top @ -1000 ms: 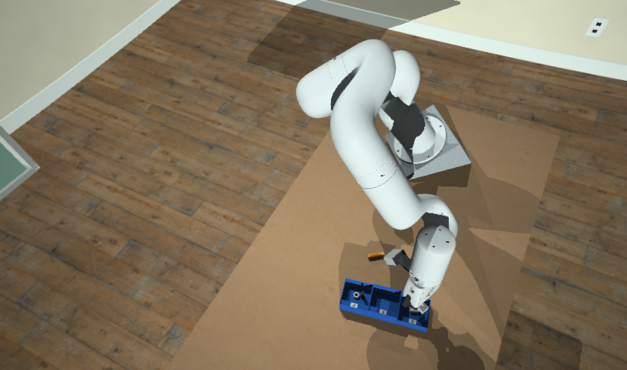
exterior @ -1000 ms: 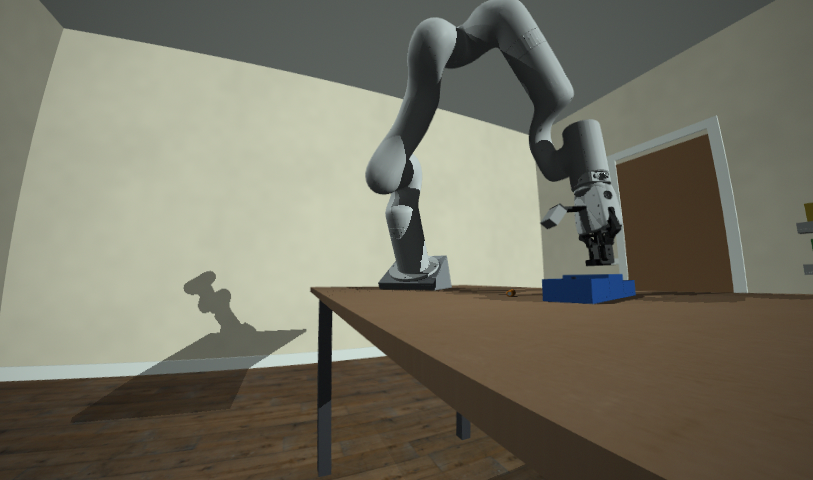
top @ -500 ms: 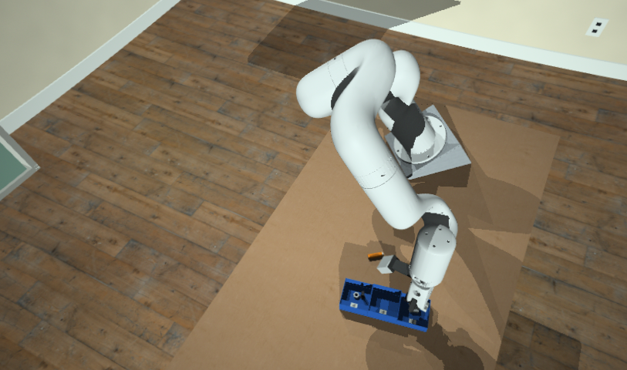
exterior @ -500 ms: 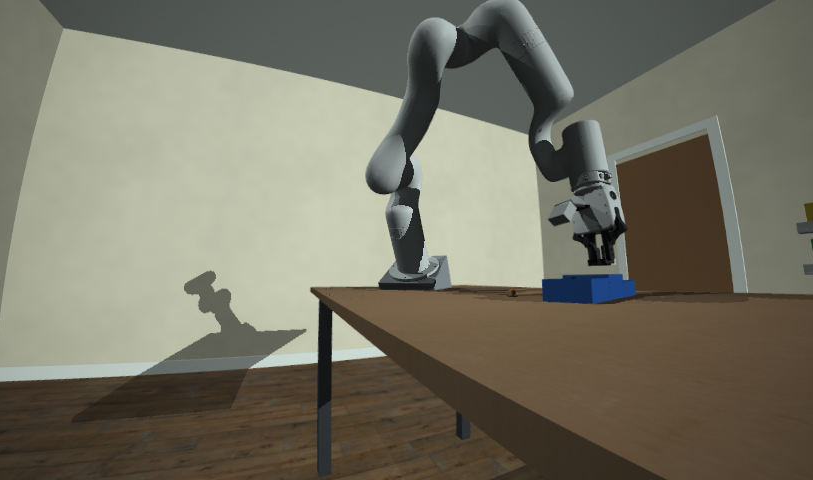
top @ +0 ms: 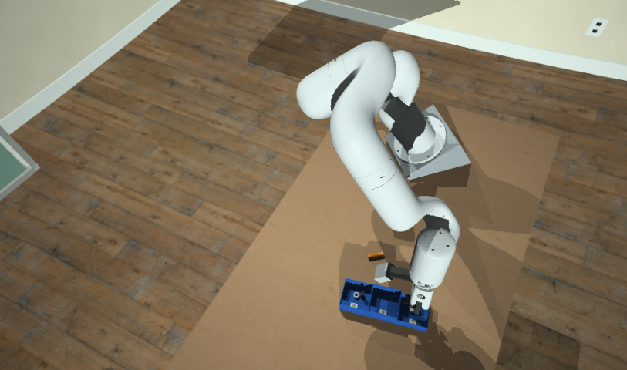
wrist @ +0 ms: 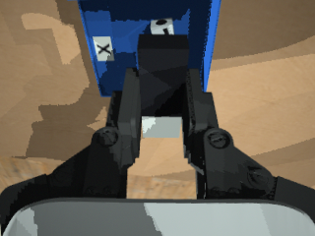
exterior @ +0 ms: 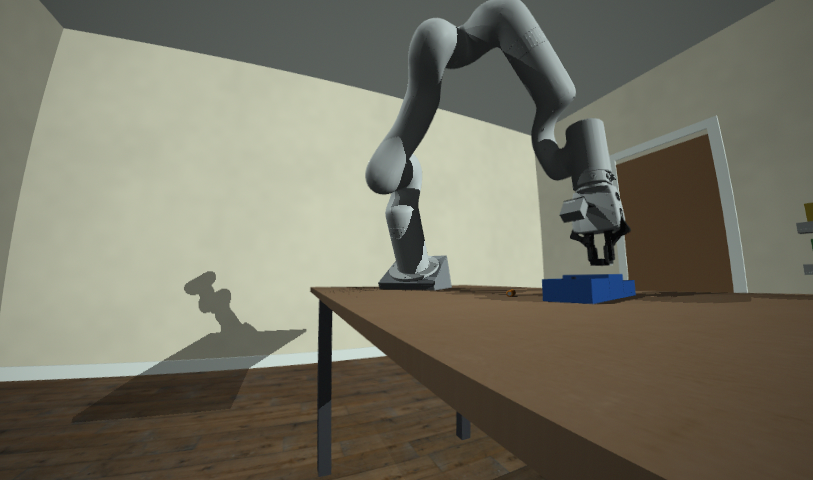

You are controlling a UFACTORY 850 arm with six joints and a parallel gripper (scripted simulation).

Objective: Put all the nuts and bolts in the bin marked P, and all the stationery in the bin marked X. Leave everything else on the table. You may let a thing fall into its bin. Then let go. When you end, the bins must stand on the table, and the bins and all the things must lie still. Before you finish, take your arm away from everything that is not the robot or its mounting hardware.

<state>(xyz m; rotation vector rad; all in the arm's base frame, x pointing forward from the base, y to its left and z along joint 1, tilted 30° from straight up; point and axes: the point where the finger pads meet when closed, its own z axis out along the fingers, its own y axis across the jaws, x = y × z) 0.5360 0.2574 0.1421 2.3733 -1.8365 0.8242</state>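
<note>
The gripper is pinching a dark block, its two black fingers pressing against the block's sides. A pale face of the block is showing between the fingers in the wrist view. What kind of thing the block is cannot be told.

Directly below the gripper is lying the blue bin row, and the fingertips are hanging just above its end compartment without touching the rim. In the top view the gripper is standing over that end compartment of the bin row. Just ahead of the held block in the wrist view, the X label is showing on the bin floor, with a loose white thing with black marks beside it.

Farther along the row from the gripper, in the far end compartment, a small grey part is lying. Behind the bins, towards the arm's base plate, an orange thing is lying on the table, well apart from the gripper.
</note>
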